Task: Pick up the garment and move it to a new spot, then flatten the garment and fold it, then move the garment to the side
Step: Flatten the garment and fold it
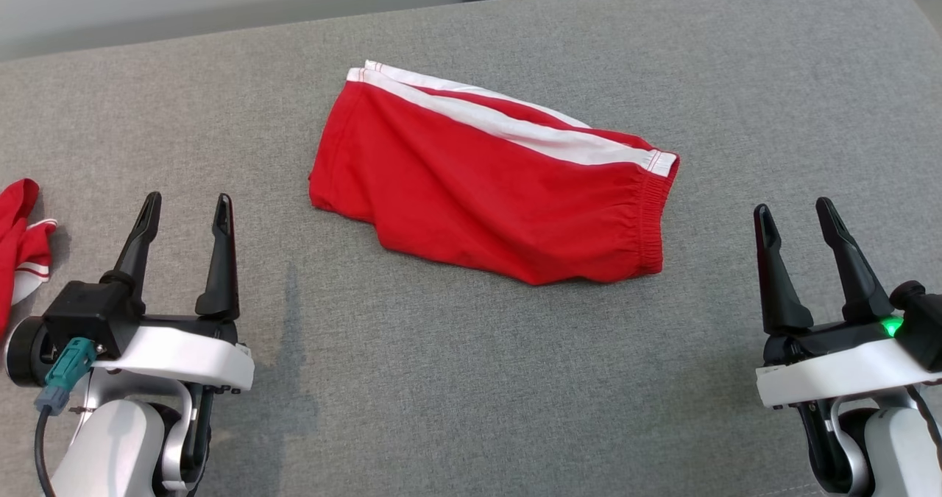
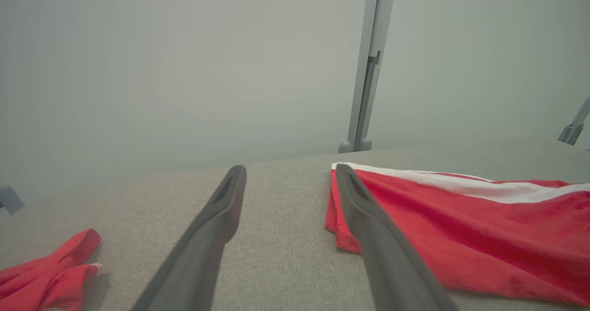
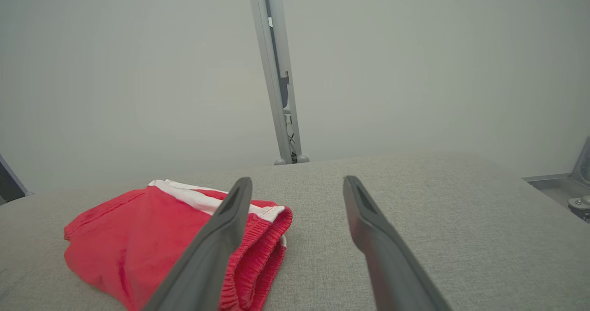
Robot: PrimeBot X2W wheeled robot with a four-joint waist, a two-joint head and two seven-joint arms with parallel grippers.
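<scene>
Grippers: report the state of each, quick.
Left gripper: open, holding nothing.
Right gripper: open, holding nothing.

Left tool (image 1: 188, 199), right tool (image 1: 792, 207) spread wide

A crumpled red cloth (image 1: 22, 247) lies on the grey fabric surface (image 1: 471, 379), a grey post (image 2: 368, 67) behind.

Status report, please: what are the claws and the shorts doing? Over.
Left claw open, empty. Right claw open, empty. Shorts lie folded between them, untouched. Another red cloth far left, clear of the path.
</scene>
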